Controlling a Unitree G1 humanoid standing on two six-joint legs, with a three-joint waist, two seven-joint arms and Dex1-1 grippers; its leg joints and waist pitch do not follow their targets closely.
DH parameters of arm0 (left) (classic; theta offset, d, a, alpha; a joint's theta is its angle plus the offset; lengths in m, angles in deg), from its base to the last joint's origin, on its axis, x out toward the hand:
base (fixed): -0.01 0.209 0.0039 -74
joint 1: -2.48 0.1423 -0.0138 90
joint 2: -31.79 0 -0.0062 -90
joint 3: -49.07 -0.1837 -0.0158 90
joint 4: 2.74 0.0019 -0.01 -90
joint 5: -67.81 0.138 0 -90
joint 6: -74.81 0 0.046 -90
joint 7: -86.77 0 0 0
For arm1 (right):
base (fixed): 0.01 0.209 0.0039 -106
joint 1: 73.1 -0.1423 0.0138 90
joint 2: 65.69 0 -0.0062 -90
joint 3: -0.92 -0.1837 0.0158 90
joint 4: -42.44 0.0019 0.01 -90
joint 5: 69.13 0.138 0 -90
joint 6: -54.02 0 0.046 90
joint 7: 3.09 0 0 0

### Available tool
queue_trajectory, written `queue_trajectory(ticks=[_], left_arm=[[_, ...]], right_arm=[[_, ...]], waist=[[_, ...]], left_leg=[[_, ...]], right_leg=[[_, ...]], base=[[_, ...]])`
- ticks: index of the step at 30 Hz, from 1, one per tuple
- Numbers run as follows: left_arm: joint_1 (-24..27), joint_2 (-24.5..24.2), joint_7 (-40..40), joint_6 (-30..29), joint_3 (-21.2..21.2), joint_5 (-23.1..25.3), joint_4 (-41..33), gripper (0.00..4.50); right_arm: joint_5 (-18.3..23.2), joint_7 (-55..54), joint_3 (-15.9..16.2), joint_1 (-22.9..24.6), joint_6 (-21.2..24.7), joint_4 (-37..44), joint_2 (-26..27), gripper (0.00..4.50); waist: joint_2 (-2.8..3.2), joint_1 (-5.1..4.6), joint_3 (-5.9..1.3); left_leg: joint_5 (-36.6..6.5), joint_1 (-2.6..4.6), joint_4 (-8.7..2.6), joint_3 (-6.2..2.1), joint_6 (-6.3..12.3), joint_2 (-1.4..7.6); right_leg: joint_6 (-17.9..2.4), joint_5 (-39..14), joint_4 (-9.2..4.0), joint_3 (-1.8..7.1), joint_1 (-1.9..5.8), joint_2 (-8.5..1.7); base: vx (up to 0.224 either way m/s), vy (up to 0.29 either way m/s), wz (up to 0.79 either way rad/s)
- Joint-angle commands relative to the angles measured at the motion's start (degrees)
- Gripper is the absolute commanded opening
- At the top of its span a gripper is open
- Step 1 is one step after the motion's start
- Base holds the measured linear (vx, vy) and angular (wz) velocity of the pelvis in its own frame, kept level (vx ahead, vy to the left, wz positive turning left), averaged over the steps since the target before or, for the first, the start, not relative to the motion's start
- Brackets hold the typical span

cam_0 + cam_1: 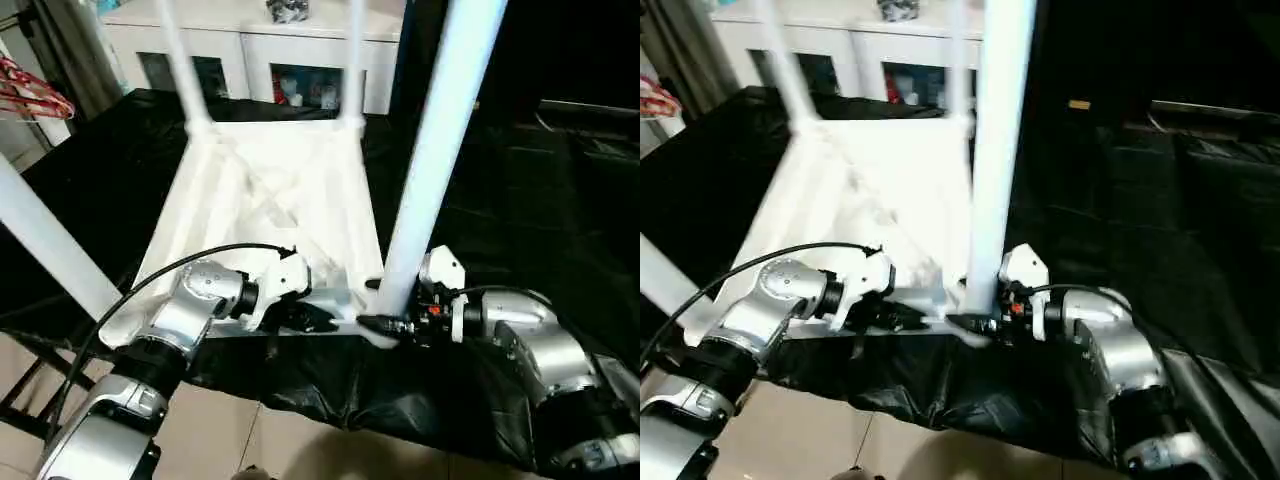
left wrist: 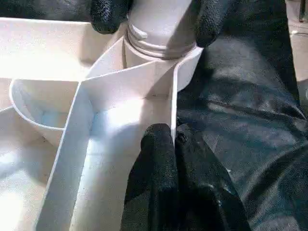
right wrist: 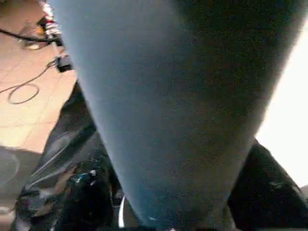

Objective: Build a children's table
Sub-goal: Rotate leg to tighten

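Surface (image 1: 500, 200): black sheet-covered top, carrying the work; white cabinet with glass doors (image 1: 250, 60) stands behind it.
Table: small all-white plastic children's table (image 1: 270, 200) lies upside down on the surface, ribbed underside up, near edge at the surface's front rim; four long round tapered white legs stand up from the corner sockets.
Near-right leg (image 1: 435, 150): seated upright in its corner socket (image 2: 159, 53).
Right tool (image 1: 385, 322): its black fingers stand either side of that leg's base, closed around it.
Left tool (image 2: 173, 144): fingers pressed together, pinching the table's thin rim wall just beside the same corner.
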Motion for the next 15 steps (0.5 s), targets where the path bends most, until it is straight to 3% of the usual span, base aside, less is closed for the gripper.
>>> queue_trajectory(ticks=[1, 9, 15], left_arm=[[-2.6, -0.9, 0.7, 0.6, 0.9, -0.1, 0.8, 0.0], [-3.8, -0.8, -0.2, 1.0, 0.7, -0.2, 2.5, 0.0], [-4.3, -0.6, -0.1, 1.4, 0.9, -0.2, 3.6, 0.0]], right_arm=[[-0.5, 4.6, 4.0, 0.5, 1.3, -0.3, -0.2, 2.5], [0.0, 7.7, 4.7, 0.3, 1.5, -0.7, -1.5, 2.05], [0.5, 7.5, 4.6, 0.9, 2.3, -0.5, -0.9, 2.01]], waist=[[-0.86, -0.08, -3.5], [-1.1, 0.58, -3.59], [-0.7, 0.59, -3.62]], left_leg=[[-10.6, 0.42, -3.23, 0.43, 4.57, 1.04], [-9.3, 0.41, -3.08, 0.39, 4.42, 1.08], [-10.0, 0.42, -3.08, 0.32, 4.0, 1.04]], right_leg=[[-14.5, -4.6, -2.95, 1.82, 2.96, -2.41], [-14.5, -3.8, -2.68, 1.83, 3.02, -2.53], [-14.6, -3.6, -2.73, 1.76, 3.08, -2.45]], base=[[0.0, 0.0, 0.0], [0.0, 0.0, 0.0], [0.0, 0.0, 0.0]])
